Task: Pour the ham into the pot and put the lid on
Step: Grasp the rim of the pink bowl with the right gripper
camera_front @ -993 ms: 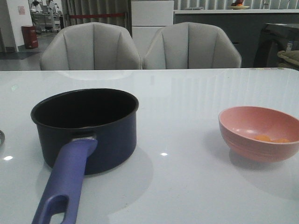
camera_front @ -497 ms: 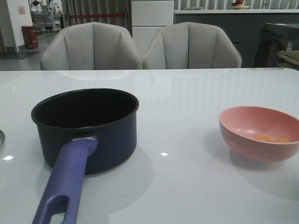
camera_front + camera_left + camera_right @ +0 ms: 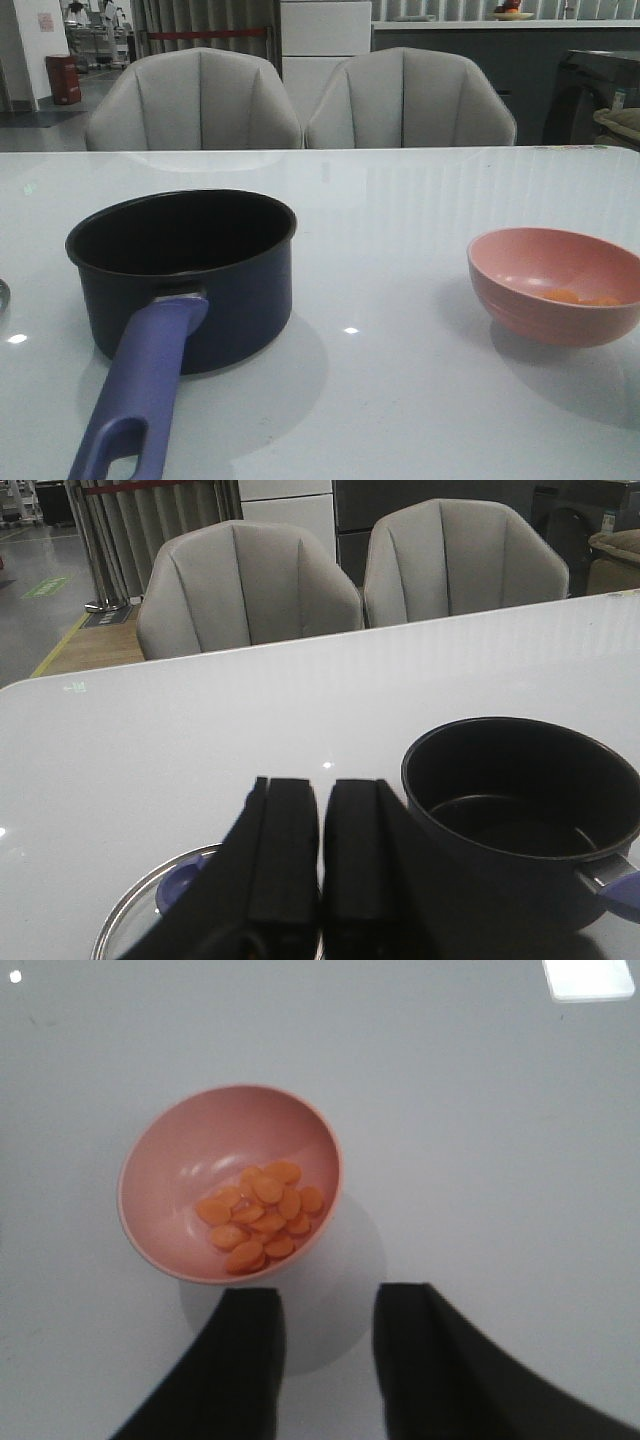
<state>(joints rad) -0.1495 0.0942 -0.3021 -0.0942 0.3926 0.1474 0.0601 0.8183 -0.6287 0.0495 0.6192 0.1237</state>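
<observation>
The dark navy pot (image 3: 185, 270) stands at the front left of the table, its purple-blue handle (image 3: 140, 390) pointing toward me. Orange ham (image 3: 575, 297) lies in the pink bowl (image 3: 555, 285) on the right. Neither gripper shows in the front view. My left gripper (image 3: 321, 790) is shut on nothing, above the lid (image 3: 130, 925), whose steel rim and purple-blue knob (image 3: 178, 885) peek out beside the fingers; the pot (image 3: 520, 810) sits close by. Held above the table, my right gripper (image 3: 328, 1305) is open, just short of the bowl (image 3: 170, 1190) of ham (image 3: 262, 1215).
Two grey chairs (image 3: 300, 100) stand behind the table's far edge. A sliver of the lid's rim (image 3: 3, 295) shows at the left border of the front view. Bare white tabletop (image 3: 390, 260) lies between the pot and the bowl.
</observation>
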